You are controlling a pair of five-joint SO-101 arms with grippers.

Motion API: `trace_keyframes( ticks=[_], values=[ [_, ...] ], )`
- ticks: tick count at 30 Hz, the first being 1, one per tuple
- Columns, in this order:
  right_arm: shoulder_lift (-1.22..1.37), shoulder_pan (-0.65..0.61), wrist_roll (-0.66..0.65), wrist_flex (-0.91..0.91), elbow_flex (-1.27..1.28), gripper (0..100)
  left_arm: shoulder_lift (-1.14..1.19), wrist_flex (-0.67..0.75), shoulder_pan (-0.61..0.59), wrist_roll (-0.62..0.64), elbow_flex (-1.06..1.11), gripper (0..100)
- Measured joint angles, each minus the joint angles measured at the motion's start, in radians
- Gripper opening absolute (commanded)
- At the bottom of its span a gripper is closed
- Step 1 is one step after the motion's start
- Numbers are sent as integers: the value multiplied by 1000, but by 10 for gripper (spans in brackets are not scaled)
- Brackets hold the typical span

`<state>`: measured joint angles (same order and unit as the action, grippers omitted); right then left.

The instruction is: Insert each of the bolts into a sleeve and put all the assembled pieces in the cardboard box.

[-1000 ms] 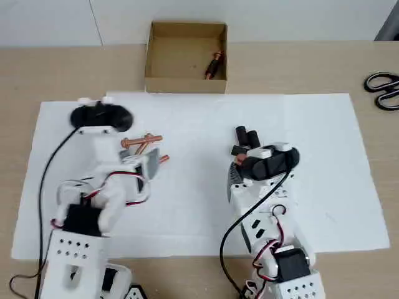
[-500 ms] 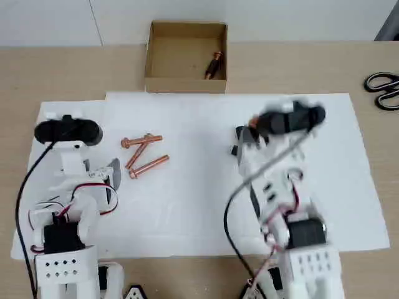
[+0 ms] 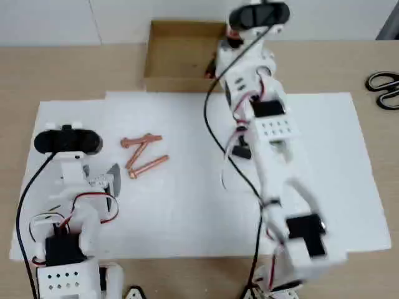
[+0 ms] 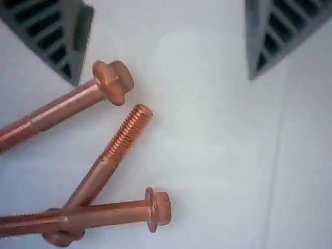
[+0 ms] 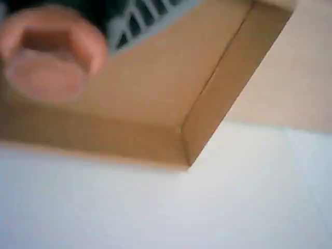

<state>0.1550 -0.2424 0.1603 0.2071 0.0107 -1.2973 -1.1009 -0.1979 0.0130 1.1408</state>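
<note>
L end effector [image 4: 165,70] spread over 3 loose bolts [image 4: 111,153], prob. stiff, light, slick metal, best gripped mid-shank; R end effector [image 3: 218,61] pinches a bolt [image 5: 46,57] over box [image 5: 207,119].

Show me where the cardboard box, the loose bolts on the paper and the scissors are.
cardboard box [image 3: 174,85]: high view, on its front wall.
loose bolts [image 3: 149,166]: high view, on the shaft of the one lying apart from the other two.
scissors [image 3: 378,88]: high view, on the black handles.
</note>
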Motion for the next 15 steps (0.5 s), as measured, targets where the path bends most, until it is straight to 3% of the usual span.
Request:
trace_keyframes(
  ticks=[6, 15],
  values=[
    [361, -48, 0, -106, -305, 3, 0, 0, 0, 0, 2, 199],
    [845, -89, 0, -117, -769, 3, 0, -2, 0, 0, 74, 199]
  ],
)
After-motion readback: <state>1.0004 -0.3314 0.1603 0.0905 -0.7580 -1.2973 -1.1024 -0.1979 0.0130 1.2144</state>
